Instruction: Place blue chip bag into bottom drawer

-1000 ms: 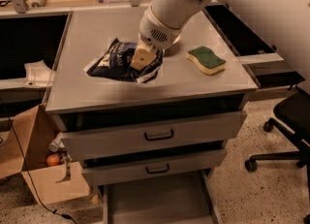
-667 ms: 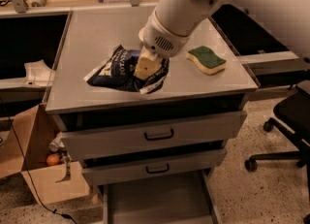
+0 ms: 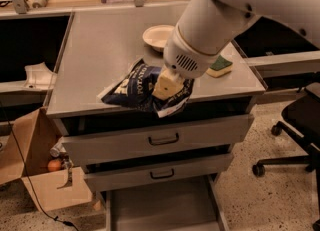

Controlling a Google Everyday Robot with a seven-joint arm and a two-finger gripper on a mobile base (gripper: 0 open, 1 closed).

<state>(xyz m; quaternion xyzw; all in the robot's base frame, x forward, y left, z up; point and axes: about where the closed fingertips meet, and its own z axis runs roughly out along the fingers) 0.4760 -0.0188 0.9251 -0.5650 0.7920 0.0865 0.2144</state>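
Note:
The blue chip bag (image 3: 137, 89), crinkly navy foil with white lettering, hangs in my gripper (image 3: 167, 86) above the front edge of the grey cabinet top (image 3: 95, 55). The gripper is shut on the bag's right side, its pale fingers (image 3: 165, 84) pressed into the foil. The bottom drawer (image 3: 160, 209) is pulled out at floor level below, a shallow grey tray with side rails, directly under the bag's side of the cabinet. The two upper drawers (image 3: 162, 139) with dark bar handles are closed.
A white bowl (image 3: 158, 36) sits at the back of the cabinet top. A green-and-yellow sponge (image 3: 220, 66) lies at its right edge. An open cardboard box (image 3: 45, 175) stands on the floor at left. A black office chair (image 3: 300, 125) stands at right.
The gripper has carried the bag from the middle of the cabinet top toward the front edge. The bowl, earlier hidden behind the arm, now shows.

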